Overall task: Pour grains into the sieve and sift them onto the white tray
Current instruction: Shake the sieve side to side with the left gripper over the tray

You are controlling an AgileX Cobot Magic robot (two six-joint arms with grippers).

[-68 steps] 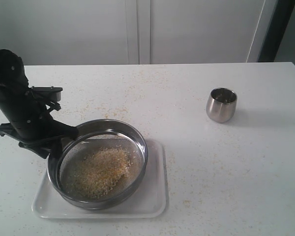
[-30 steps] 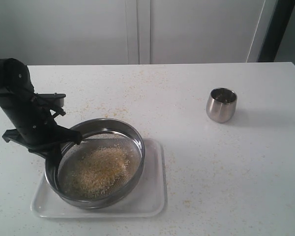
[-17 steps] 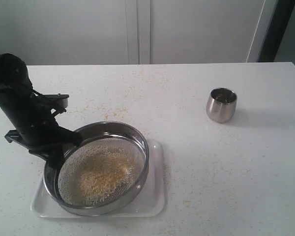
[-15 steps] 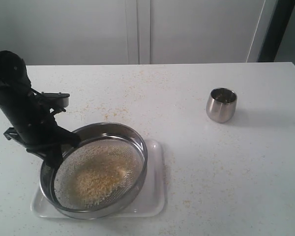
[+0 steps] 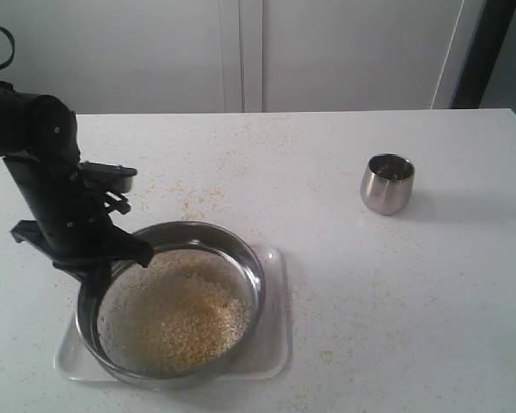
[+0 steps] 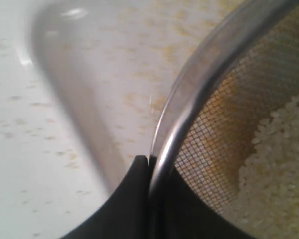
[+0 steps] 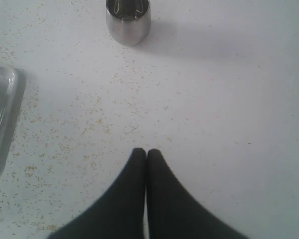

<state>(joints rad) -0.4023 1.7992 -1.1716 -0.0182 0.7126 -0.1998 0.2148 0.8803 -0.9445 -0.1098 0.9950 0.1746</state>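
A broad white table point(image 5: 396, 292) filled the foreground, its matte top pale and flat. Directly behind the table's far edge stood a wall of smooth, grey-white panels point(image 5: 344, 52), divided by narrow vertical joints point(image 5: 241, 52) above the table's middle. Above the table's far right corner a white post point(image 5: 450, 53) rose at a slight slant, and just beyond it a dark strip point(image 5: 490, 47) ran upward out of view. Soft, even light fell across the table, leaving only faint shadows on its surface.
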